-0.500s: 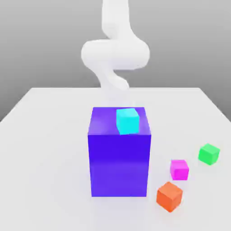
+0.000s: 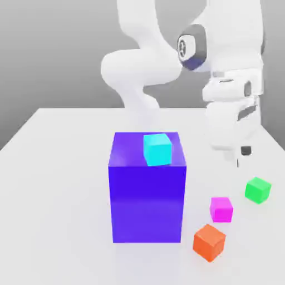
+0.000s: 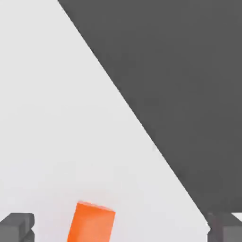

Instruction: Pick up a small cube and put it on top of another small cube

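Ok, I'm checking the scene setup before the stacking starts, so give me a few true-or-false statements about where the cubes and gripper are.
1. The small cyan cube sits on top of the big blue-violet block. True.
2. The small magenta-pink cube is stacked on the small orange cube. False: both rest apart on the white table.
3. The gripper holds the small green cube. False: it is open and empty, above the table.
4. The hand view shows the orange cube. True.
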